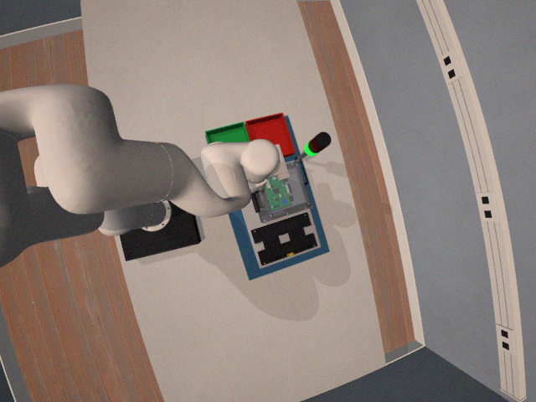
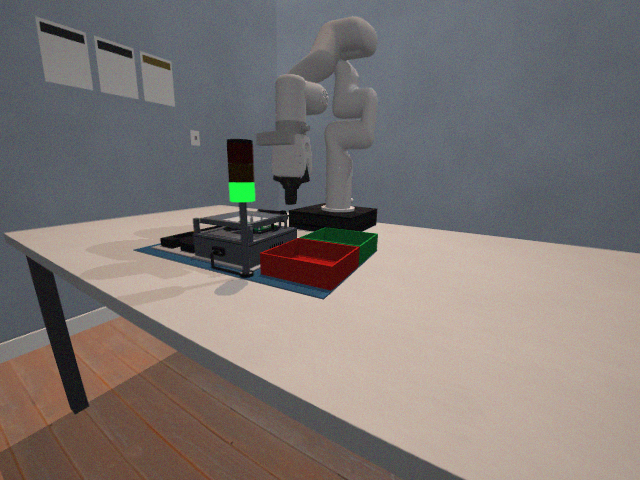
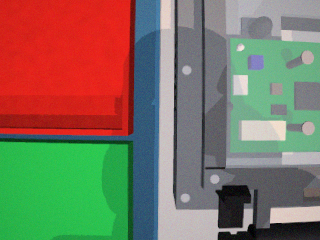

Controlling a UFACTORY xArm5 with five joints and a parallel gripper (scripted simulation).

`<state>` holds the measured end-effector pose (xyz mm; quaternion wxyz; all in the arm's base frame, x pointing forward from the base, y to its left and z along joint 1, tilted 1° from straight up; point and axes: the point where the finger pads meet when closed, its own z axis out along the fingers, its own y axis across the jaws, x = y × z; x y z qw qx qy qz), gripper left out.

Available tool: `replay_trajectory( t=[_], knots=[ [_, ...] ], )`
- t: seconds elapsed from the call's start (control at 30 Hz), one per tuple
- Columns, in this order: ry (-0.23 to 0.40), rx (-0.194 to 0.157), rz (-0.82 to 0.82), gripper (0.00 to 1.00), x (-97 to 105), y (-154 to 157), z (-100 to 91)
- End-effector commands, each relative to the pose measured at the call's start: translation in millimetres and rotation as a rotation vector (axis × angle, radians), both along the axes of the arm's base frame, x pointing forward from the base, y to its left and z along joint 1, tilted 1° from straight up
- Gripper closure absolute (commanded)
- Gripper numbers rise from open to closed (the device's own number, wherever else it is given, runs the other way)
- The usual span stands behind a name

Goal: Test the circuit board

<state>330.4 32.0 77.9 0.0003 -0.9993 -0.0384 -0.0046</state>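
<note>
A matt, smooth surface with a faint grain is shown by the tabletop [image 1: 208, 342] [image 2: 439, 320]. The floor [image 1: 73, 302] [image 2: 118, 382] is seen to be laid in wood planks. A clear, glassy or plastic look is given to the tester's lid [image 1: 296, 188] [image 3: 270, 12], through which the board is seen. The bins, red [image 1: 268, 130] [image 2: 310, 268] [image 3: 60, 55] and green [image 1: 227, 131] [image 2: 368, 248] [image 3: 55, 190], are finished like smooth, matt plastic. Smooth, softly shaded casings are seen on the pale arm [image 1: 116, 172] [image 2: 338, 134]. Paper is suggested by the wall sheets [image 2: 64, 59].

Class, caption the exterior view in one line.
Green signal light glowing, the shut, empty gripper hovers above the tester.
</note>
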Motion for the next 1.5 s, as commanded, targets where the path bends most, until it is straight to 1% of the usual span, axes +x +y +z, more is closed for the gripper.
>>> replay_trajectory(
  t=[0.0,0.27,0.4,0.47,0.67,0.8,1.47],
  knots=[
    [-0.003,0.0,0.0,1.0,1.4,0.1,0.3],
    [-0.003,0.0,0.0,1.0,1.5,0.2,-1.7],
    [-0.003,0.0,0.0,1.0,1.8,0.3,-8.1],
    [-0.003,0.0,0.0,1.0,1.8,0.3,-8.1],
    [-0.003,0.0,0.0,1.0,2.5,0.6,-20.3],
    [-0.003,0.0,0.0,1.0,2.7,0.7,-24.5],
    [-0.003,0.0,0.0,1.0,2.8,0.7,-26.3]
  ],
)
